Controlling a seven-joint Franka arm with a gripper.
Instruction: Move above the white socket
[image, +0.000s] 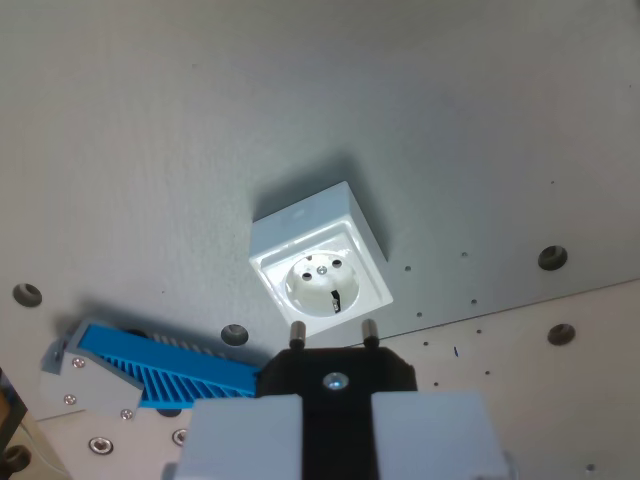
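**Plug held just short of the socket**

Clearly clamped, the pale grey two-fingered gripper (337, 432) at the bottom of the wrist view has its jaws closed on a black plastic two-pin plug (337, 375), whose two metal pins point up the picture toward the target. Just beyond the pin tips sits the white square plastic socket (320, 262), a boxy wall-type outlet with a round recess and two holes, resting on the matte grey tabletop (200, 120). It appears tilted and rotated against the line of the pins. To the wrist view's left of the socket and lower down lies a blue ribbed plastic piece (165, 368) fixed to a small grey bracket (85, 380). To the socket's right, a seam runs where the grey surface meets a lighter perforated panel (560, 400) with round screw holes.

The main risk, as I judge it, is alignment: the socket looks turned relative to the pins, so stopping without correcting rotation would leave the plug above the box yet not square to its holes. Dropping too low while travelling could let the pins catch the socket's raised rim and push the unfixed-looking box aside.
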